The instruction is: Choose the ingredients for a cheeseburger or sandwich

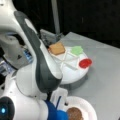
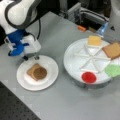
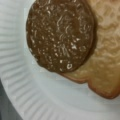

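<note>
In a front view the brown patty [image 2: 40, 73] lies on a tan toast square [image 2: 32, 70] on the white round plate [image 2: 51, 66], a small started sandwich. The wrist view shows the same patty [image 3: 60, 35] lying off-centre on the toast [image 3: 105, 67]. My gripper [image 2: 31, 58] hangs just above the plate's upper left rim, open, with nothing between its fingers. On the white divided tray [image 2: 72, 51] lie the other ingredients: yellow cheese [image 2: 94, 40], a second toast [image 2: 112, 50], a green leaf [image 2: 113, 70] and a red disc [image 2: 89, 77].
The arm fills a front view's left, partly hiding the plate [image 1: 87, 106] and patty [image 1: 74, 113]; the tray [image 1: 72, 75] there shows toast [image 1: 57, 48], leaf [image 1: 76, 50] and red disc [image 1: 85, 63]. Equipment and an orange object [image 2: 81, 28] sit behind the tray.
</note>
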Available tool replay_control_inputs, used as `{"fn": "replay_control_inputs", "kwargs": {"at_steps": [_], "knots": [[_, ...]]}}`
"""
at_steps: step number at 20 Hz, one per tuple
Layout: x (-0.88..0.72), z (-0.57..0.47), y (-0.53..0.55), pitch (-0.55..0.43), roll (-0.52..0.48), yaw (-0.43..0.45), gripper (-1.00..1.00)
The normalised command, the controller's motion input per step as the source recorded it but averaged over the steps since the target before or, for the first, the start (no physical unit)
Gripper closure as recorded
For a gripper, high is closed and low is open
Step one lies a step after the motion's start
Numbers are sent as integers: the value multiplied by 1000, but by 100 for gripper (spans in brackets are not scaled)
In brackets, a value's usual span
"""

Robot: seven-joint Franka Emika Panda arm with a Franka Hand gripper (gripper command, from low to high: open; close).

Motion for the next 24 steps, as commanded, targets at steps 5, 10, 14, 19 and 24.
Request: {"fn": "replay_control_inputs", "kwargs": {"at_steps": [5,10,14,19,24], "knots": [[-177,286,287,165,-325,-38,-100],[-342,306,355,152,-437,-133,-100],[-534,156,516,60,-435,-187,-100],[-683,60,573,-23,-428,-170,-100],[-765,123,538,-78,-387,-119,-100]]}}
